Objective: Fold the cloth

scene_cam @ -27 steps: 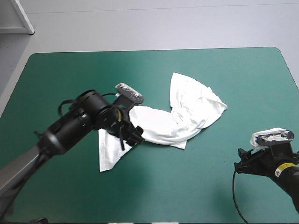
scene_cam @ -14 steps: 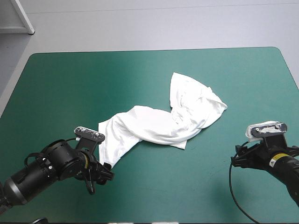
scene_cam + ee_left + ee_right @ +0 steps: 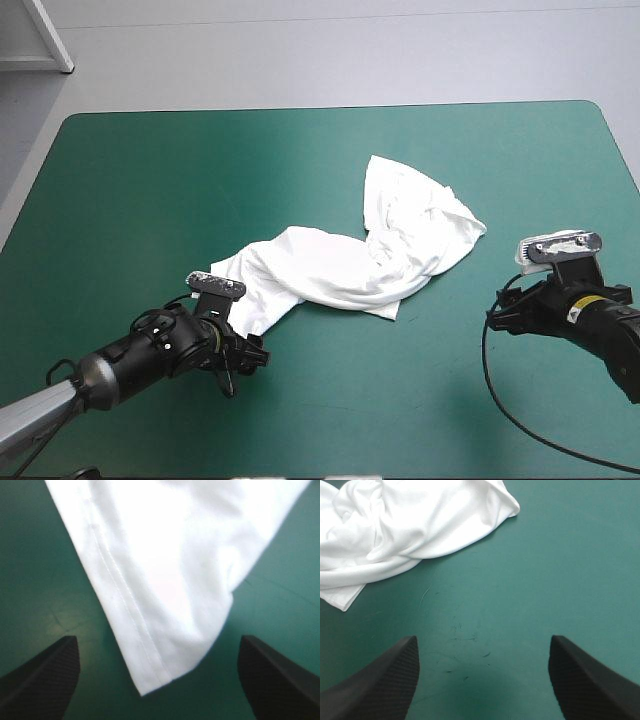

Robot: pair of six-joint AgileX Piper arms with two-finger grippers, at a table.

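The white T-shirt (image 3: pixel 380 245) lies crumpled across the middle of the teal-green table, a narrow twisted tail reaching toward the near left. My left gripper (image 3: pixel 252 357) sits low at the tail's near end. In the left wrist view its black fingers (image 3: pixel 45 675) stand open, and the shirt's hemmed corner (image 3: pixel 160 645) lies between and just ahead of them. My right gripper (image 3: pixel 496 320) is to the right of the shirt, apart from it. It is open over bare cover, with the bunched shirt (image 3: pixel 415 525) ahead and to one side.
The table's rounded far edge (image 3: pixel 330 108) runs across the back. Wide teal-green cover (image 3: pixel 400 400) lies in front of the shirt and between the two arms.
Earlier my left gripper was over the shirt's tail; it pulled back to the near left, then moved right to the tail's corner. The tail lies as it did before. My right gripper edged toward the shirt.
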